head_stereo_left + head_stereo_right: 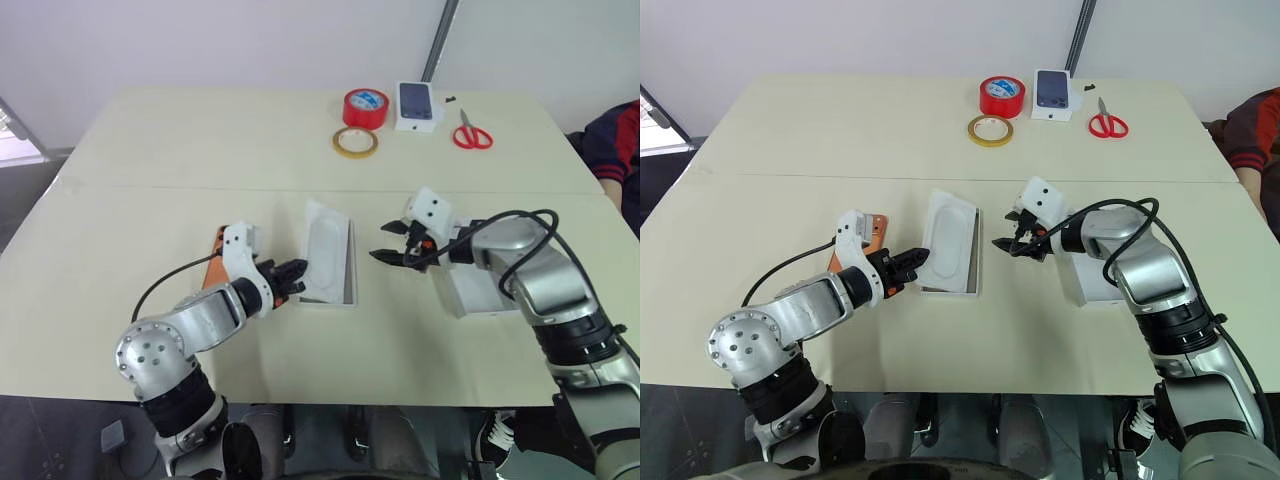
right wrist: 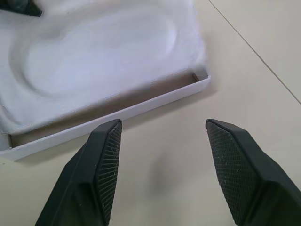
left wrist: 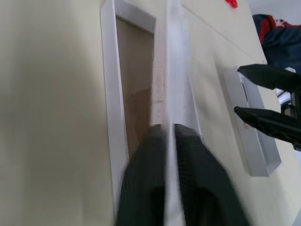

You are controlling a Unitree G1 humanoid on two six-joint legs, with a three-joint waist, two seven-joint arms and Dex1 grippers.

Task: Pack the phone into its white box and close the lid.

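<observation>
Office or lab, plain table [image 1: 150, 140], tape rolls [image 1: 365, 107], scissors [image 1: 471, 133]

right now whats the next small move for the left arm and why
Probably lower the liner flat into the white box. The left tool pinches the liner's edge, holding it tilted with one side raised above the box's brownish floor. The phone lies on the table beside that arm, not yet packed, and needs the liner seated first. The right tool is open near the box and could steady it.
</observation>
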